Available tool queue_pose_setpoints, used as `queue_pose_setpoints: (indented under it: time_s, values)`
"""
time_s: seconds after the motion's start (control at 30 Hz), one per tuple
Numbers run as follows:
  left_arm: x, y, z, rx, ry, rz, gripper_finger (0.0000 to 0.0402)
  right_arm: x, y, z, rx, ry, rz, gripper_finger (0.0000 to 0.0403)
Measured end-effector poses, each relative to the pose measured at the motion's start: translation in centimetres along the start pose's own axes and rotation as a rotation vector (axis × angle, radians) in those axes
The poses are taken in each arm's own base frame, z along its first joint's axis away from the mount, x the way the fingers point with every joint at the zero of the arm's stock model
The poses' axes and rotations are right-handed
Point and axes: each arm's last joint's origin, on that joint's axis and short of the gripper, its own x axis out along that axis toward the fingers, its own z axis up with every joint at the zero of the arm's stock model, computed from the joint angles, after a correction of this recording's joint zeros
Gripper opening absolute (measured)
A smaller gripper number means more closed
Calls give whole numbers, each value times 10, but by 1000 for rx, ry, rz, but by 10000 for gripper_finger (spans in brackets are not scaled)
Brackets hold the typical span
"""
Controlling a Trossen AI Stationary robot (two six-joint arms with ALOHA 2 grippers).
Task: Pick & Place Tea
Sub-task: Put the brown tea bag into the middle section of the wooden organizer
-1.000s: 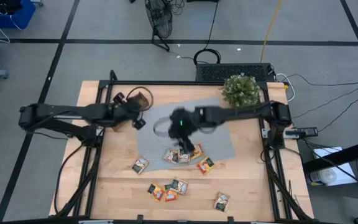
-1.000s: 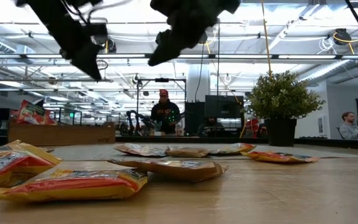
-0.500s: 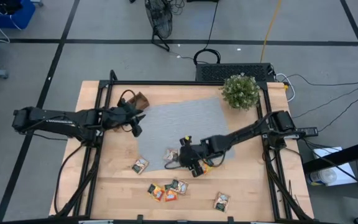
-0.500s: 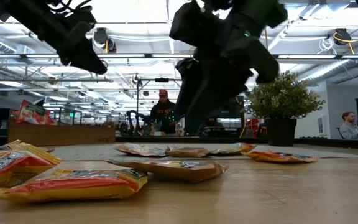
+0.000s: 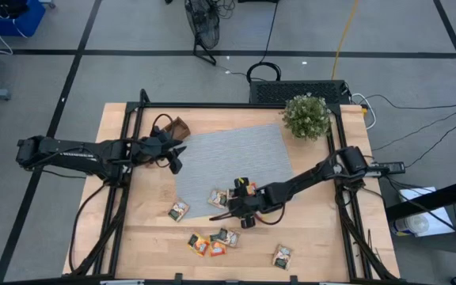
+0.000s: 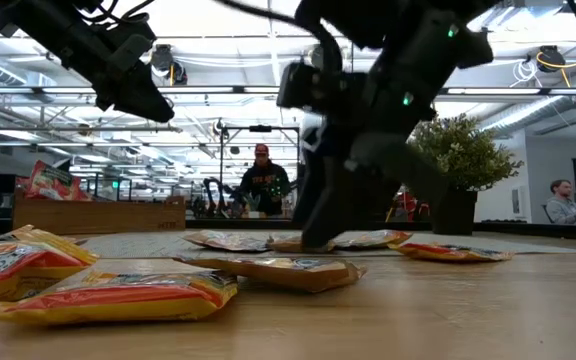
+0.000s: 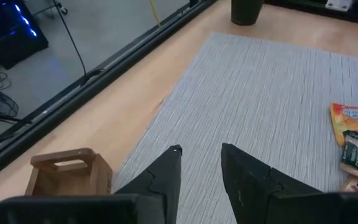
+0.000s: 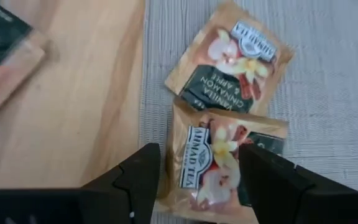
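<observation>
Several small tea sachets, orange, red and green, lie flat on the table: some at the grey mat's [image 5: 236, 158] near edge [image 5: 218, 198], others on the bare wood [image 5: 212, 241]. My right gripper [image 5: 240, 207] is down over the mat's near edge, open, its fingers on either side of one tan and green sachet [image 8: 216, 155]; a second sachet [image 8: 229, 59] lies just beyond it. My left gripper [image 5: 172, 158] hovers open and empty over the mat's left edge, beside the wooden tray [image 5: 177, 127]. My right gripper comes at the tan and green sachet from above, one finger [image 8: 138, 177] beside its edge and the other [image 8: 272, 180] over its opposite side. The sachet lies flat, partly on the mat. Whether the fingers touch it, I cannot tell.
A potted plant [image 5: 307, 115] stands at the table's far right corner. More sachets lie near the near edge [image 5: 282, 256] and left of the gripper [image 5: 179, 210]. The small wooden tray [image 7: 67, 171] sits at the far left. People [image 6: 265, 185] are in the room behind.
My right gripper has come down from high above the mat's middle toward the near edge, ending low over the sachets at the mat's edge. My left gripper has moved a little toward the table's near edge. The sachets lie where they were.
</observation>
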Motion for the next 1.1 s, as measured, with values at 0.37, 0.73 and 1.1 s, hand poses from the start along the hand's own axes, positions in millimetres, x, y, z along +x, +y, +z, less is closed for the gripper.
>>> queue_pose_setpoints:
  time_s: [0.37,0.73,1.1]
  values:
    - [0,-1,3,-12,-27,-9,120,4,-4,-9,43,81,-31,155]
    - [0,-1,3,-30,-28,-13,120,13,-6,-31,38,101,-20,12]
    - [3,-7,5,-168,-9,-155,120,-21,-11,17,-444,-1,-494,4]
